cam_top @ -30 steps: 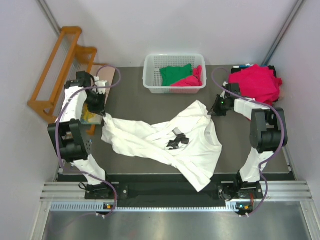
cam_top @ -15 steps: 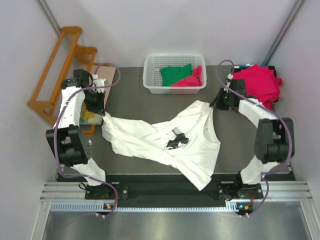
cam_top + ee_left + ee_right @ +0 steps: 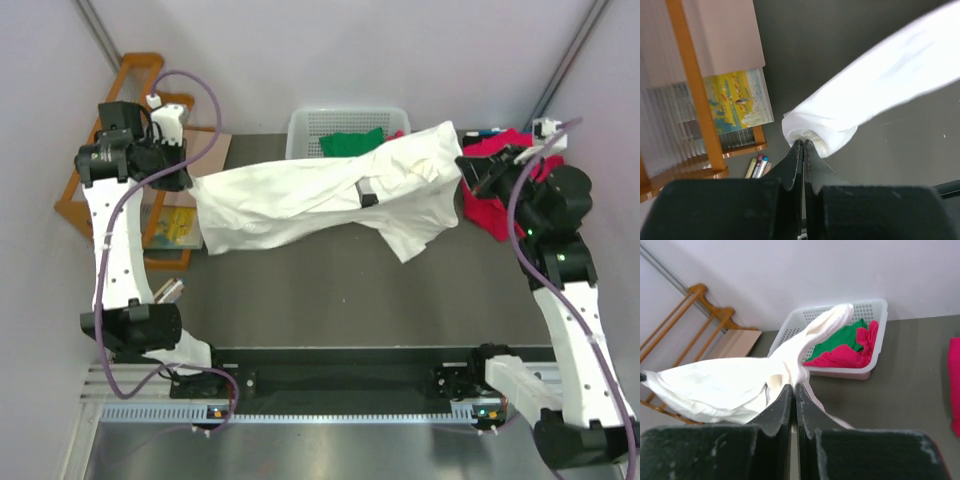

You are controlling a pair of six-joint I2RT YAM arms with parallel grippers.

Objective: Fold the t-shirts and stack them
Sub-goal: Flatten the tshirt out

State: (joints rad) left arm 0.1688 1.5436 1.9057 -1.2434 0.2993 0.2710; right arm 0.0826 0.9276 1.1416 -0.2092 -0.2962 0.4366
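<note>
The large white t-shirt (image 3: 300, 195) hangs in the air, stretched between both grippers over the far half of the table; a small black print (image 3: 368, 198) shows near its middle. My left gripper (image 3: 190, 180) is shut on its bunched left end (image 3: 815, 132), with the pinch point (image 3: 803, 142) at the fingertips. At the other end my right gripper (image 3: 462, 165) is shut on the cloth (image 3: 725, 387), fingertips meeting there (image 3: 794, 386). A green t-shirt (image 3: 840, 337) and a crimson-pink one (image 3: 840, 360) lie in the white basket (image 3: 875, 307). More crimson-pink t-shirts (image 3: 487, 210) are piled at the back right.
The white basket (image 3: 310, 125) stands at the back centre, partly hidden behind the raised shirt. An orange wooden rack (image 3: 135, 65) leans at the left wall. A yellow picture book (image 3: 740, 102) and some pens (image 3: 757, 167) lie beside the rack (image 3: 695, 90).
Both arms have risen and lifted the white t-shirt off the table. It now hangs stretched between them, farther back, in front of the basket.
</note>
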